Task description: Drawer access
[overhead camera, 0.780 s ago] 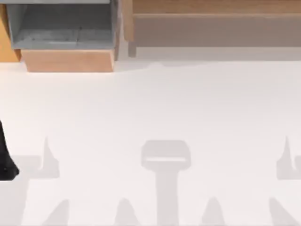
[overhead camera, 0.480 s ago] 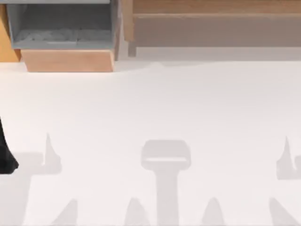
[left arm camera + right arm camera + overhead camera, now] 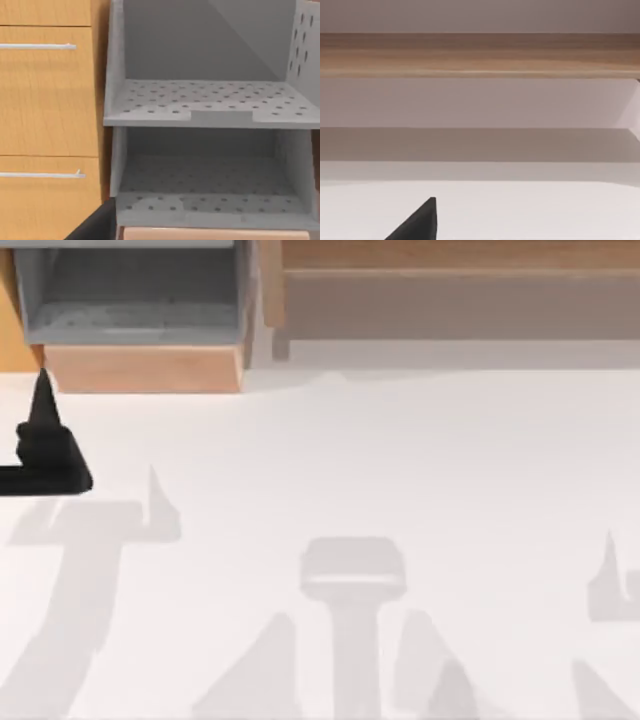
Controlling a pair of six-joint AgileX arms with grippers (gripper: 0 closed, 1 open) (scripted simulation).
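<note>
Top view: the left gripper (image 3: 42, 445) sits just in front of the pale tan-fronted drawer (image 3: 145, 368), near its left corner; finger state cannot be determined. The drawer (image 3: 12, 335), an orange-brown sliver, lies immediately left of that tan front.

Left wrist view: orange-brown drawer fronts (image 3: 47, 100) adjoin the grey perforated shelves (image 3: 210, 102).

Right wrist view: a dark fingertip (image 3: 417, 222) of the right gripper over the white table (image 3: 535, 210).

surface: white table (image 3: 400, 470) | on it, far left: grey-lined drawer unit (image 3: 140, 340) | far right: wooden shelf (image 3: 450, 290)

White table (image 3: 400, 460); black left gripper (image 3: 45, 445); grey perforated shelves (image 3: 210, 102); orange-brown cabinet fronts (image 3: 47, 100) with silver handles (image 3: 37, 46)
</note>
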